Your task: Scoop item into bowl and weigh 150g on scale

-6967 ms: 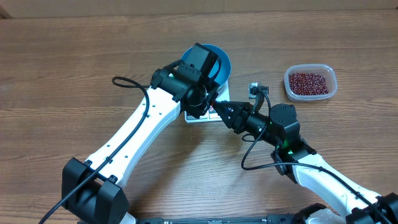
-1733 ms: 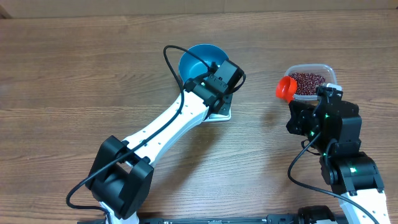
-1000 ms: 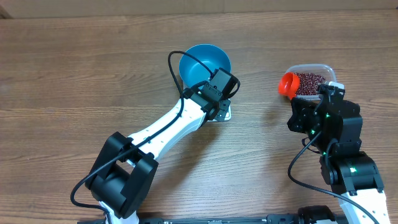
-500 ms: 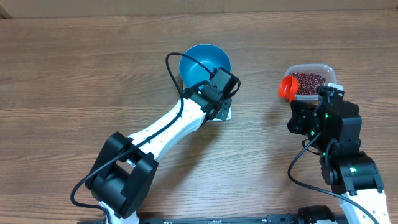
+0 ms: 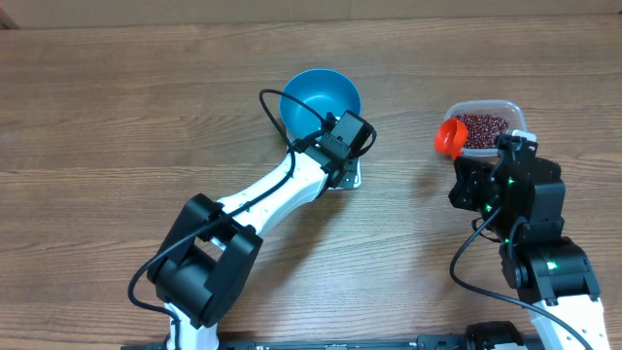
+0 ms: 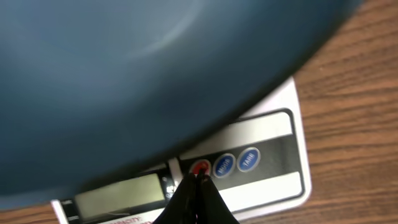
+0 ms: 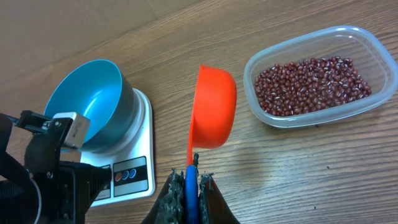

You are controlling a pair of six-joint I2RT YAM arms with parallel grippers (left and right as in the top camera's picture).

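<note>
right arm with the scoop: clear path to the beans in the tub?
Probably yes. The right gripper holds the scoop just beside the tub, which is open-topped with the beans exposed and nothing between. The left gripper is off at the scale, out of the way.

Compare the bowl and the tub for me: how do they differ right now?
The bowl is round and opaque blue; the tub is a clear rounded rectangle. The bowl is empty, while the tub holds the beans. The bowl sits on the scale; the tub rests directly on the table. Both stand upright with open tops.
</note>
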